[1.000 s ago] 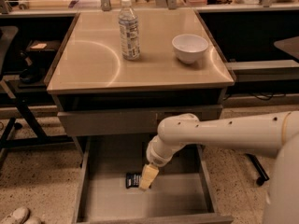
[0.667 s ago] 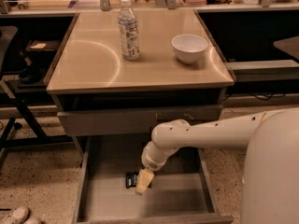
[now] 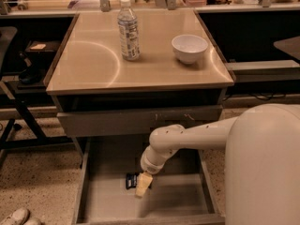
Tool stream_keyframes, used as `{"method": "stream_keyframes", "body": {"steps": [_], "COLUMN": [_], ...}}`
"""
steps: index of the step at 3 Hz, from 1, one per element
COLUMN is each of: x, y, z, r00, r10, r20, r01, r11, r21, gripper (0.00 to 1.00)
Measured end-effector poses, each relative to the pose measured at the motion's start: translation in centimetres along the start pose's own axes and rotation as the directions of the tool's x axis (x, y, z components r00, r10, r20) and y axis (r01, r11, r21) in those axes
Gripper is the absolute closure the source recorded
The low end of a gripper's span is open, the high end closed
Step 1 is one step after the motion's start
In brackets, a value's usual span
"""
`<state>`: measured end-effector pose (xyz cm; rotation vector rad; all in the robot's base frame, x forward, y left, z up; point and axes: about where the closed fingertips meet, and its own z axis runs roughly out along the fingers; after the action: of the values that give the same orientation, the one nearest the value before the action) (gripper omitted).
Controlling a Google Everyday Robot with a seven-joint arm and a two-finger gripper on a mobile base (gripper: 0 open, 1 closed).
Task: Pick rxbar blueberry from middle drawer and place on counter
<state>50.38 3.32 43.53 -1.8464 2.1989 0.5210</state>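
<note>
The middle drawer (image 3: pixel 178 203) is pulled out below the counter (image 3: pixel 93 64), its grey floor showing. A dark rxbar blueberry (image 3: pixel 131 181) lies flat on the drawer floor, left of centre. My gripper (image 3: pixel 142 186) reaches down into the drawer from the right, its cream-coloured fingertips touching or just over the bar's right end. The white arm covers the drawer's back middle.
On the counter stand a clear water bottle (image 3: pixel 128 30) and a white bowl (image 3: pixel 189 48). A grey drawer front (image 3: pixel 140 121) sits just above the open drawer. A dark chair frame (image 3: pixel 18 102) is at left, shelving at right.
The arm has moved lower into the drawer, bringing the gripper further down at the bar's right end. The bar has not moved.
</note>
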Motion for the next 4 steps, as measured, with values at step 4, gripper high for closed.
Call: {"method": "stream_keyframes", "body": {"steps": [4], "x": [2.5], "y": [1.1], "z": [7.6], "r00": [0.998], "r10": [0.062], "r20": [0.034], "r01": [-0.062], "r11": [0.9981], "r21": [-0.001], "gripper": [0.18]}}
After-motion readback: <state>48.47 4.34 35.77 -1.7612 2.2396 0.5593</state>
